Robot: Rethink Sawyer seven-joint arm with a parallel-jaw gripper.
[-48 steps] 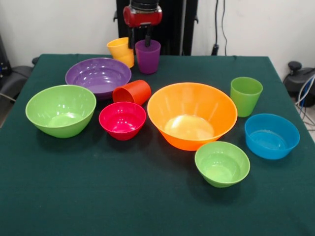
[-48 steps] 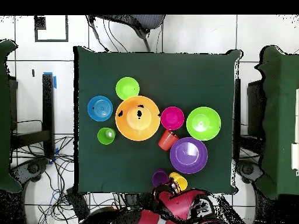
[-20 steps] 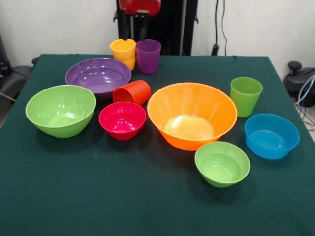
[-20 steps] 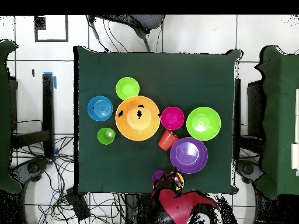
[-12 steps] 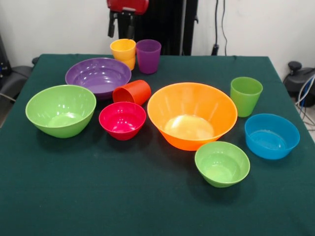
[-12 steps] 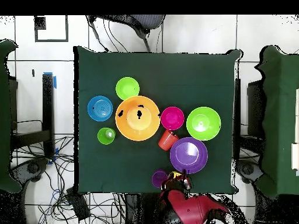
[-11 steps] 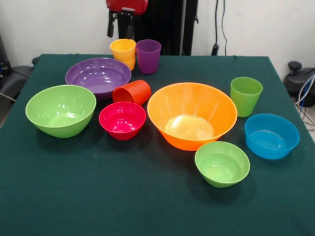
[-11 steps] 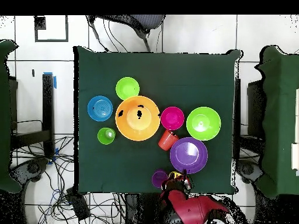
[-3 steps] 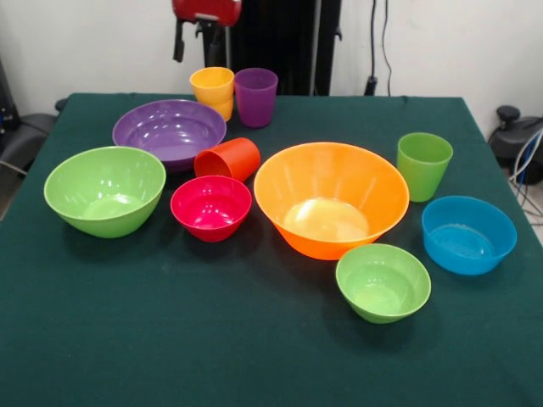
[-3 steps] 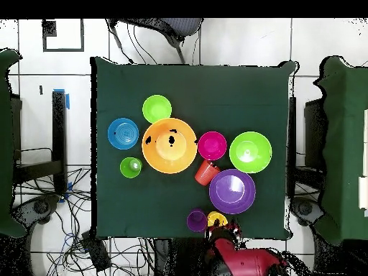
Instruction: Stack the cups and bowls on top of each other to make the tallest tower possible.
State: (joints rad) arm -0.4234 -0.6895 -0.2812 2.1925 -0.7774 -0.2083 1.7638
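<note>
Gripper (image 9: 193, 47) above yellow cup (image 9: 212, 88) — fingers seemingly apart.

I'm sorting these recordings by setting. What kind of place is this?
Most likely a robotics lab: a green-clothed table set out with plastic bowls and cups, a red robot arm at its edge, loose cables on a tiled floor.

Under me lies a worktop (image 9: 254, 356) covered in dark green cloth, on a white tiled floor (image 10: 237, 43). Black cables (image 9: 377, 42) hang down the pale wall (image 9: 93, 42) behind it, and a chair (image 10: 158, 29) sits at its far edge
</note>
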